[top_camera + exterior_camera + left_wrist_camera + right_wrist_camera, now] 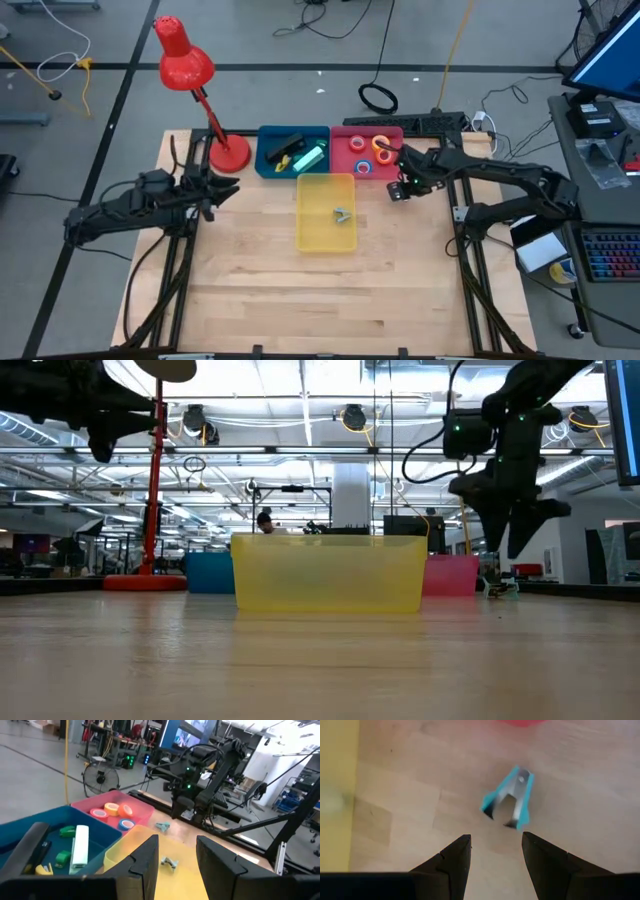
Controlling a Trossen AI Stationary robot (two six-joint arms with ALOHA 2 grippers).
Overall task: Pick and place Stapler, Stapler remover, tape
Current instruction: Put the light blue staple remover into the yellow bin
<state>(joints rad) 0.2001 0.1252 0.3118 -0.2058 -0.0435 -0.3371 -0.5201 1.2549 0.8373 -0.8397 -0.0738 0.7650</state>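
A teal stapler remover [510, 800] lies flat on the wooden table next to the pink bin [345, 135]; the left wrist view shows it too [162, 826]. My right gripper [495, 852] hangs open just above it, pointing steeply down, with nothing between its fingers. Another stapler remover [342, 214] lies in the yellow bin [325, 240]. Several tape rolls [365, 152] lie in the pink bin. A black stapler [283, 146] and a green-and-white stapler [310, 158] lie in the blue bin [268, 165]. My left gripper [175, 867] waits open and level at the table's left side.
A red desk lamp [228, 155] stands at the far left, next to the blue bin. The three bins are grouped at the table's far middle. Bare wood stretches from the yellow bin to the near edge [320, 320].
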